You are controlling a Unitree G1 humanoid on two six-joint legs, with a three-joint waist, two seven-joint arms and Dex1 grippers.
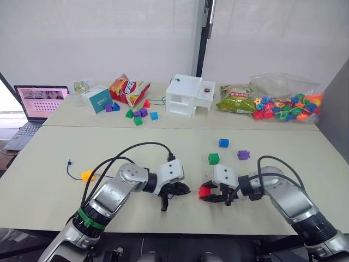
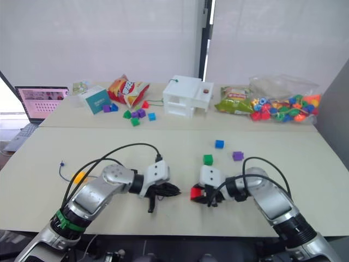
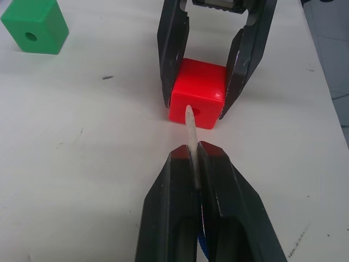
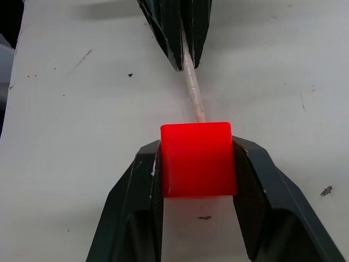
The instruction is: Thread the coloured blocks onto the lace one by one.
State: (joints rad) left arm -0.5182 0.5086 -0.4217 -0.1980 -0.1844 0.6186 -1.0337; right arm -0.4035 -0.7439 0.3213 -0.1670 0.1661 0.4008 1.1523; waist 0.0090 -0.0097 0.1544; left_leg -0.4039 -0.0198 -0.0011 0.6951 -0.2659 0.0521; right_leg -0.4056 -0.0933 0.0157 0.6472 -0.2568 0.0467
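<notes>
Pale table (image 1: 65,147), near edge. Right gripper (image 1: 214,195) clamped on the red block (image 3: 197,93), one finger on each side, block on the tabletop. Left gripper (image 3: 194,158) pinched shut on the lace (image 3: 191,128), pale stiff tip at the mouth of the block's hole. Behind: green block (image 1: 214,158), purple block (image 1: 243,154), blue block (image 1: 223,143). Yellow-orange block (image 1: 87,176) far left.

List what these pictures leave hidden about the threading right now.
- How far the lace tip has entered the red block: left wrist view shows it at the hole; right wrist view has the block covering it.
- The lace's run behind the left gripper: its fingers cover it.
</notes>
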